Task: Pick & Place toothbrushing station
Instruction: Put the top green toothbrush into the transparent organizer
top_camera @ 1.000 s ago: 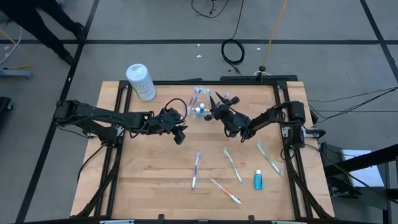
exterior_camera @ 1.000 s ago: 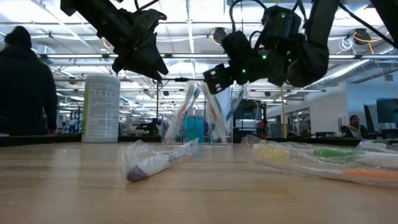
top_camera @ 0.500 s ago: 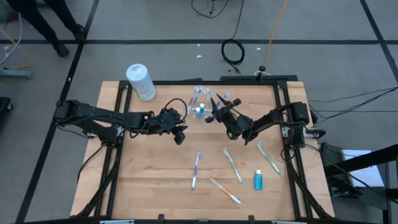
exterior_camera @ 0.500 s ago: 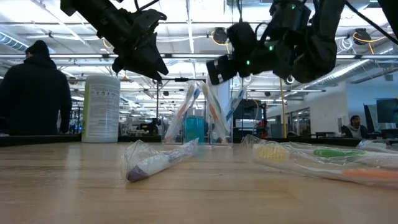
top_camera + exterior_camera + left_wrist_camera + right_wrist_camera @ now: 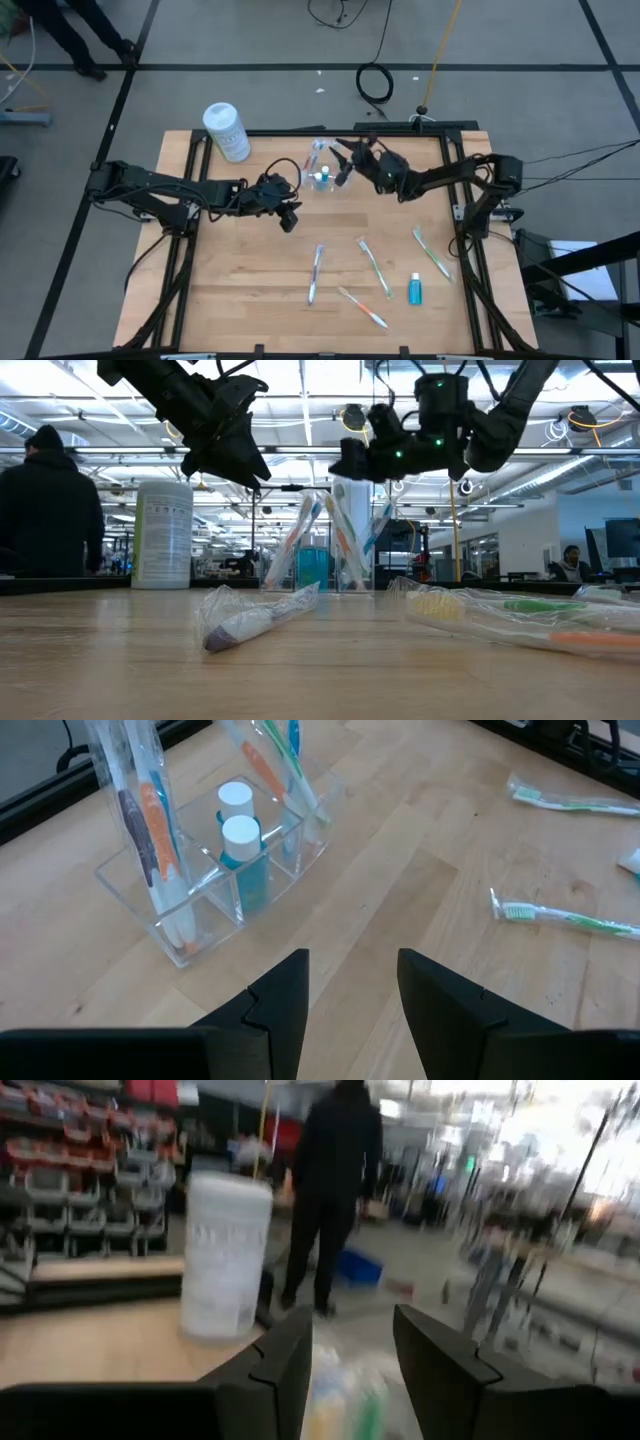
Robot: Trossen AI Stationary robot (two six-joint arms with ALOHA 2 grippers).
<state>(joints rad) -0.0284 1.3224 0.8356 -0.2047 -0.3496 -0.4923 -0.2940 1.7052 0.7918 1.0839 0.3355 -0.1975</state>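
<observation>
The toothbrushing station (image 5: 320, 173) is a clear plastic holder standing on its base at the table's far middle. It holds wrapped toothbrushes and small blue tubes, and shows in the left wrist view (image 5: 215, 880) and the low view (image 5: 322, 568). My right gripper (image 5: 340, 165) is open and hangs just right of and above the holder, by the toothbrush tops (image 5: 345, 468); its wrist view (image 5: 350, 1325) looks over them. My left gripper (image 5: 291, 214) is open and empty, raised near-left of the holder (image 5: 350, 965).
A white canister (image 5: 226, 130) stands at the far left corner. Several wrapped toothbrushes (image 5: 316, 272) (image 5: 374, 265) (image 5: 433, 252) and a blue tube (image 5: 415, 289) lie on the near right half. A person (image 5: 45, 500) stands beyond the table.
My right gripper has risen and gone toward the table's far edge and left, from right-near of the holder to just beside the toothbrush tops. The holder has not moved.
</observation>
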